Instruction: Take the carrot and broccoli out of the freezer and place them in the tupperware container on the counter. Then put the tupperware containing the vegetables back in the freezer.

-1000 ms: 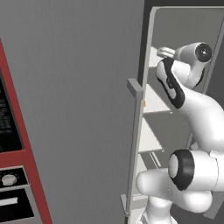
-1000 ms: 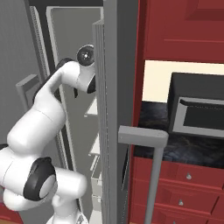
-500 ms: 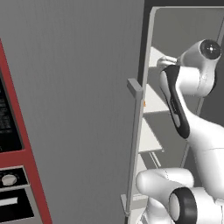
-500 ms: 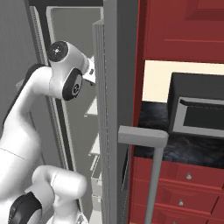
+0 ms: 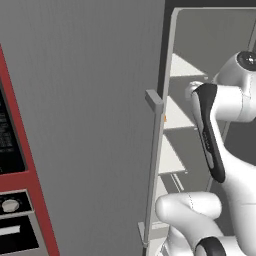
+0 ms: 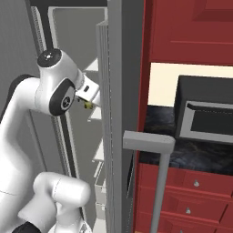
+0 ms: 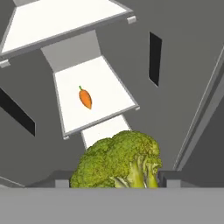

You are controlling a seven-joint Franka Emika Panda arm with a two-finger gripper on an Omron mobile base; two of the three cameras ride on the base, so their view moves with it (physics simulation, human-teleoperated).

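1. Tall plain grey freezer [image 5: 85, 100] takes the left and centre of the left base view; its door stands open, w/ a long vertical grey bar handle [image 6: 159, 182] at lower centre of the right base view.
2. White arm w/ dark joints [image 6: 50, 91] reaches into the freezer cavity, left half of the right base view, right side of the left base view.
3. Long black marbled stone counter [image 6: 191, 157] w/ red drawers below sits at right of the right base view; a black microwave box [image 6: 205, 116] stands on it.
4. White inner shelves [image 7: 94, 94]: in the hand view, one sits centre-left, another across the top.
5. Two-finger gripper [image 7: 114, 177] at bottom centre of the hand view: jaws stand wide apart w/ the lumpy yellow-green broccoli floret [image 7: 118, 162] between the dark tips. Looks clamped on it, contact itself not clear. In the right base view a yellow-green speck [image 6: 87, 105] shows at the hand, left of centre.
6. Tiny bright orange tapered carrot [image 7: 85, 98] lies on the centre-left shelf in the hand view, well apart from the broccoli; in the left base view an orange speck [image 5: 165, 118] shows beside the door edge, centre.
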